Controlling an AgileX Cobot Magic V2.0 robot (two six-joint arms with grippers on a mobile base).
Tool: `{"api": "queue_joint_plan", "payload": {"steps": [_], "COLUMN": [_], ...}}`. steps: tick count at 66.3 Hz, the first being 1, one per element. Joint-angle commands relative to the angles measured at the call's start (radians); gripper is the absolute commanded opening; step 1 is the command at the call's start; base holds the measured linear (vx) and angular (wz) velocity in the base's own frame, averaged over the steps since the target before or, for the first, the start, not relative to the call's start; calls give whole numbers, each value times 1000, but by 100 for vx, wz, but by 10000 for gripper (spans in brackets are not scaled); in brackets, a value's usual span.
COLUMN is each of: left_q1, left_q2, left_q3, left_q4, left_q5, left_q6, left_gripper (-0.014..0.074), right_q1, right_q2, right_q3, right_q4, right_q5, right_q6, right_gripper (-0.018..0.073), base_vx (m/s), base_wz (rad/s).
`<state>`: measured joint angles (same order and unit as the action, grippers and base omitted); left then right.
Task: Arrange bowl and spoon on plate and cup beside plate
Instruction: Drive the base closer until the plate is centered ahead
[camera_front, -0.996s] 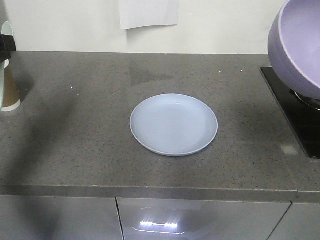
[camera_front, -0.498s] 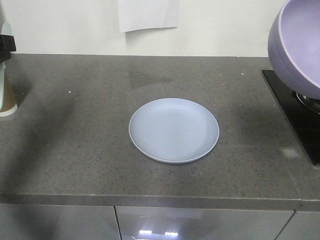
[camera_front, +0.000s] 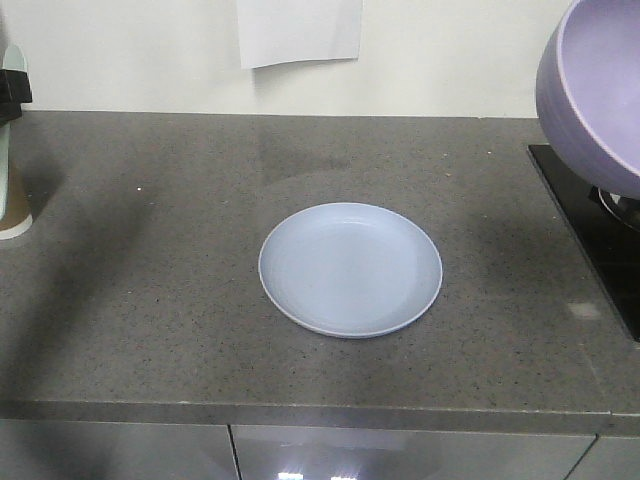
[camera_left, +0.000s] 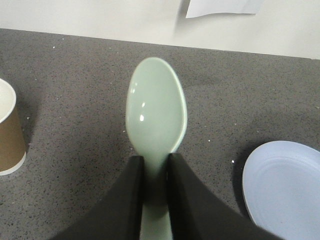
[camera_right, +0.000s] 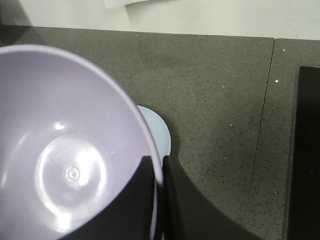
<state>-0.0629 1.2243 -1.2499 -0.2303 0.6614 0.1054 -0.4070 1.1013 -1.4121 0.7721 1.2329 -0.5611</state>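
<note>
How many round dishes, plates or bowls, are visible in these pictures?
2. The plate lies flat in the middle of the counter. The bowl is in the air at its right end, rim between the right gripper's jaws. Others may lie outside the views.

no text, label, brand, number or sign can be read in any view. the white sheet of paper (camera_front: 300, 30) on the wall (camera_front: 460, 50) looks blank on the part in frame. the brown side of the cup (camera_left: 9, 142) shows no print. the spoon (camera_left: 156, 110), the bowl (camera_right: 65, 165) and the plate (camera_front: 350, 270) are plain, unmarked surfaces.
</note>
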Motion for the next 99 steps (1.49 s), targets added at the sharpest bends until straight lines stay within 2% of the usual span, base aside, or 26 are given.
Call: {"api": "queue_joint_plan", "payload": {"steps": [1, 99], "left_q1": [-3, -3], "left_q2": [-27, -27], "left_q3": [-23, -23], "left_q4": [-16, -16], "left_q5": [-60, -60], "left_q6": [-3, -3], "left_gripper": [-6, -6], "right_q1": [-2, -2], "right_q2": [-16, -16], "right_q3": [-27, -27], "right_q4": [50, 50], "right_q5": [-46, -46], "right_q6": [-9, -9], "right_gripper": [-4, -4], "base_vx": [3, 3], "base_wz": [0, 0]}}
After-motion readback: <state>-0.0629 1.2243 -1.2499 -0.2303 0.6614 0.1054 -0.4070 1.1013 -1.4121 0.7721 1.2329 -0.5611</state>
